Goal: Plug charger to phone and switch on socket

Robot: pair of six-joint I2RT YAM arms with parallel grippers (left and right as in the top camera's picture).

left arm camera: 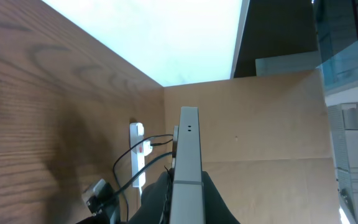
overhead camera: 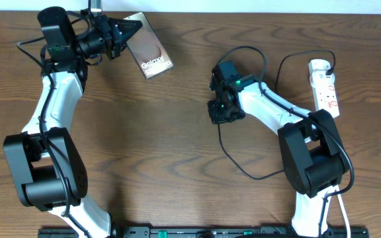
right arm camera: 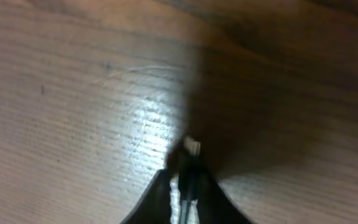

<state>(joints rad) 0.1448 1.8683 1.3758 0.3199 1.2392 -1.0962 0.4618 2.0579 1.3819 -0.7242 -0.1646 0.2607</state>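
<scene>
Left gripper [overhead camera: 124,33] clamps the phone [overhead camera: 149,55] at the table [overhead camera: 177,172] far edge; right gripper [overhead camera: 222,111], opening at the charger [right arm camera: 191,148] tip, hangs over open wood, socket [overhead camera: 325,84] near the right edge

table [overhead camera: 177,132]: brown wood grain, smooth, slight sheen; socket [overhead camera: 326,86]: white plastic; phone [overhead camera: 149,46]: pinkish-brown, smooth face

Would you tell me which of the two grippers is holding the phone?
The left gripper, shut on the phone by its edge; the right gripper is opening at the charger's tip instead.
</scene>
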